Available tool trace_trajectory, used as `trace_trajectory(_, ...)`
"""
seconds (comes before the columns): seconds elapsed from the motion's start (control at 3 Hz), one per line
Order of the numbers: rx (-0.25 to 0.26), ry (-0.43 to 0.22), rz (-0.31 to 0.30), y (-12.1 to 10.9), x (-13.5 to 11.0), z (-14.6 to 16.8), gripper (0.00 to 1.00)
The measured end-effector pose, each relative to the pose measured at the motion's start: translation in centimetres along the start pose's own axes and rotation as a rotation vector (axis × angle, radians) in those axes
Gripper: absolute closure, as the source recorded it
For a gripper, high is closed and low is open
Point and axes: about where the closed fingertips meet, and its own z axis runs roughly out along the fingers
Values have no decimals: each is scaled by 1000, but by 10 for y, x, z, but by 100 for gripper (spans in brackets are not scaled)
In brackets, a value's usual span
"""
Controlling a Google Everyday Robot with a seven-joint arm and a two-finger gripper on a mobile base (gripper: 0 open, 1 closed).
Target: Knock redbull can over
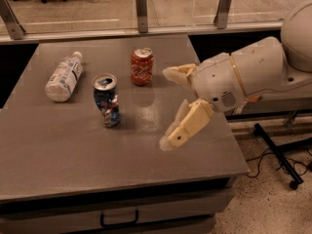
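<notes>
The redbull can [107, 100] stands upright on the grey table [73, 155], left of centre; it is blue and silver, dented, with a silver top. My gripper [165, 107] is over the table to the right of the can, about a hand's width away and not touching it. It is open: one cream finger [176, 73] points left near the red can, the other finger [184, 126] reaches down-left toward the table.
A red-orange soda can [142, 66] stands upright behind the redbull can. A clear plastic bottle with a white label [63, 76] lies on its side at the left. A glass rail with metal posts [141, 4] runs behind the table. The table's right edge is under my arm.
</notes>
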Motion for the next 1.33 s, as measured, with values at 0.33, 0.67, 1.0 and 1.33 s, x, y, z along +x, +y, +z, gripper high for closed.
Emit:
trace_trajectory(0.33, 1, -6, -2, 2, -1, 3, 0)
trace_trajectory(0.67, 18, -83, 4, -7, 3, 24, 0)
trace_trajectory(1.0, 23, -192, -9, -24, 3, 54, 0)
trace_trajectory(1.33, -2, -292, -16, -37, 0, 88, 0)
